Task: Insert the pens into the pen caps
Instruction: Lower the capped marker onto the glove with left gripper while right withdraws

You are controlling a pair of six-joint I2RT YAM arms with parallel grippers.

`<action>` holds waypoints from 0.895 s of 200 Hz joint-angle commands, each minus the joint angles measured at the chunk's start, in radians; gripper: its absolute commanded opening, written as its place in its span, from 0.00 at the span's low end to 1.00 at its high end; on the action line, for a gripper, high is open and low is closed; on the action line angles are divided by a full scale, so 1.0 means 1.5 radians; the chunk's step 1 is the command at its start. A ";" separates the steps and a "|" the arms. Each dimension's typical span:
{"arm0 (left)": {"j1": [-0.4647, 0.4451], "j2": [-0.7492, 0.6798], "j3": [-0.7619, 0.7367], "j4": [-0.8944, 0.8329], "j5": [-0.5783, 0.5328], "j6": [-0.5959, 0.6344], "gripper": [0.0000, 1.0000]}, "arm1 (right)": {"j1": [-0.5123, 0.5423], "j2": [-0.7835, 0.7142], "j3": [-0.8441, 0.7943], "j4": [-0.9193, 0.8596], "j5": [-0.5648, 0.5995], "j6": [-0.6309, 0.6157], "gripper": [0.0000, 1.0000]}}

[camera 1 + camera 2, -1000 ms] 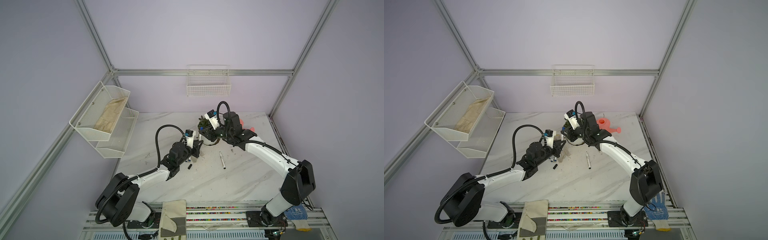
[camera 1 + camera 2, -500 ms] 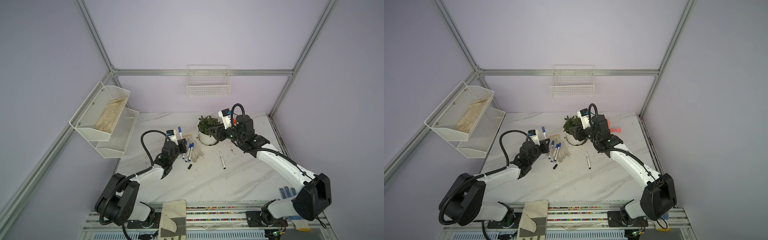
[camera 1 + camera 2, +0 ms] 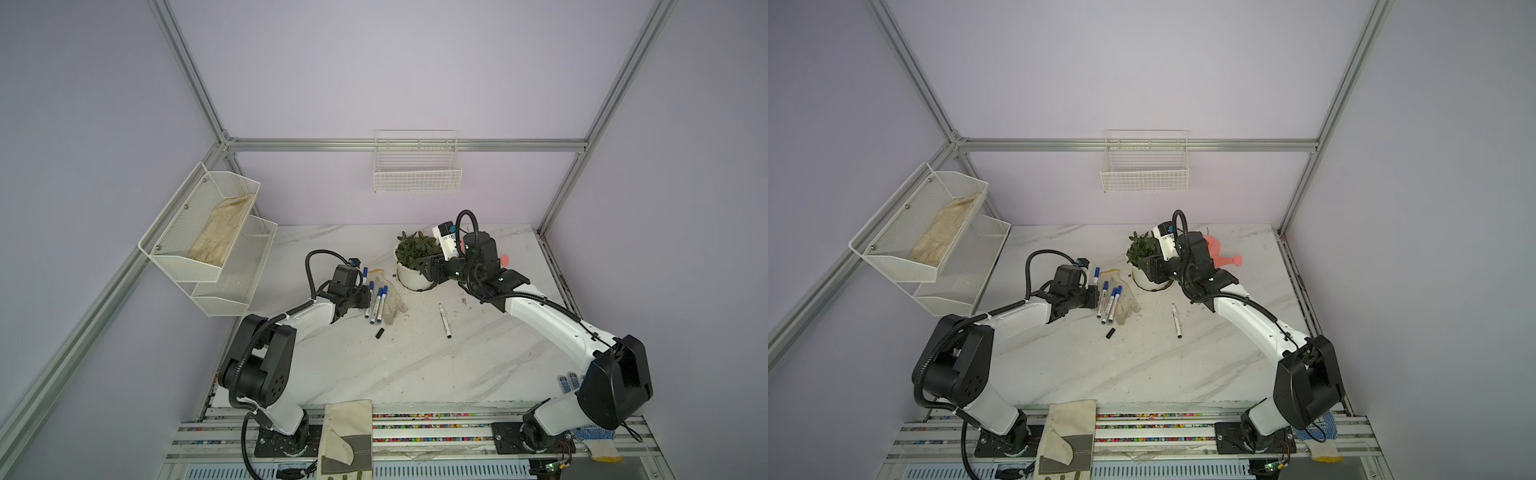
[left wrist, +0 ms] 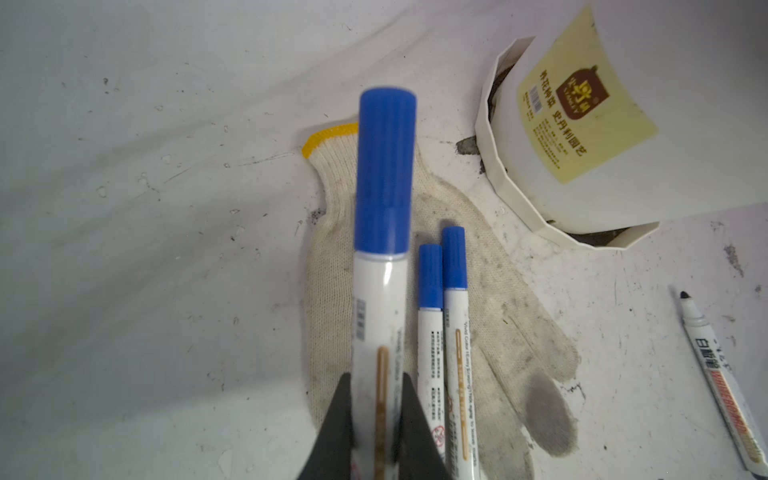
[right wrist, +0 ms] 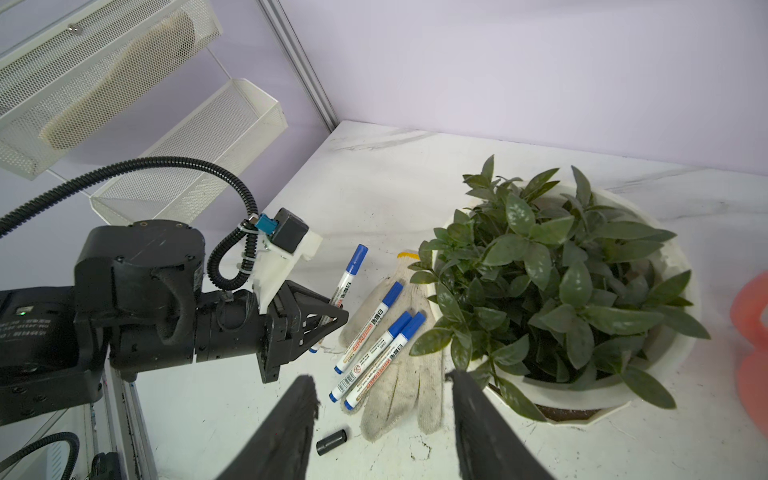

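Observation:
My left gripper (image 4: 376,399) is shut on a white pen (image 4: 380,291) with a blue cap (image 4: 386,170) on it; both top views show this pen (image 3: 365,275) sticking up from the gripper (image 3: 1093,296). Three more blue-capped pens (image 3: 377,302) lie side by side on a glove (image 5: 399,386). An uncapped pen with a black tip (image 3: 444,320) lies alone mid-table, also seen in the left wrist view (image 4: 723,390). A loose black pen cap (image 3: 379,333) lies in front of the glove (image 5: 331,441). My right gripper (image 5: 380,378) hangs open and empty beside the plant (image 3: 428,270).
A white pot with a green plant (image 3: 415,278) stands behind the pens, with soil crumbs around it. A pink watering can (image 3: 1221,257) sits behind my right arm. A two-tier mesh shelf (image 3: 208,241) hangs on the left wall, a wire basket (image 3: 415,166) on the back wall.
The two grippers were together at mid-table a second ago. The right one has opened and drawn back to the plant; the left one has pulled left, keeping the capped pen.

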 commanded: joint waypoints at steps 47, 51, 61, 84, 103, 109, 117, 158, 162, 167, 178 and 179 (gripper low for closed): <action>0.008 0.064 0.113 -0.074 0.034 0.048 0.06 | -0.003 -0.004 0.001 -0.024 0.022 -0.014 0.54; 0.008 0.066 0.115 -0.076 0.035 0.048 0.07 | -0.003 -0.004 0.000 -0.024 0.024 -0.015 0.54; 0.008 0.067 0.118 -0.078 0.038 0.048 0.11 | -0.003 -0.004 0.001 -0.024 0.024 -0.016 0.54; 0.007 0.068 0.121 -0.078 0.051 0.048 0.29 | -0.003 -0.004 0.000 -0.029 0.025 -0.018 0.54; 0.008 0.067 0.125 -0.083 0.060 0.048 0.37 | -0.003 -0.005 -0.002 -0.032 0.025 -0.021 0.54; 0.008 0.067 0.126 -0.085 0.063 0.048 0.38 | -0.003 -0.005 -0.002 -0.032 0.024 -0.021 0.54; 0.007 0.067 0.126 -0.087 0.064 0.048 0.38 | -0.003 -0.006 -0.003 -0.032 0.024 -0.021 0.53; 0.008 0.071 0.129 -0.094 0.080 0.045 0.45 | -0.003 -0.008 -0.006 -0.034 0.027 -0.022 0.53; 0.008 0.071 0.129 -0.096 0.079 0.045 0.46 | -0.003 -0.007 -0.007 -0.034 0.027 -0.023 0.53; 0.008 0.071 0.128 -0.095 0.078 0.044 0.46 | -0.003 -0.006 -0.008 -0.034 0.026 -0.023 0.53; 0.008 0.071 0.126 -0.095 0.072 0.040 0.47 | -0.003 -0.005 -0.008 -0.034 0.027 -0.021 0.53; 0.007 0.071 0.126 -0.095 0.071 0.039 0.47 | -0.003 -0.005 -0.008 -0.034 0.027 -0.021 0.53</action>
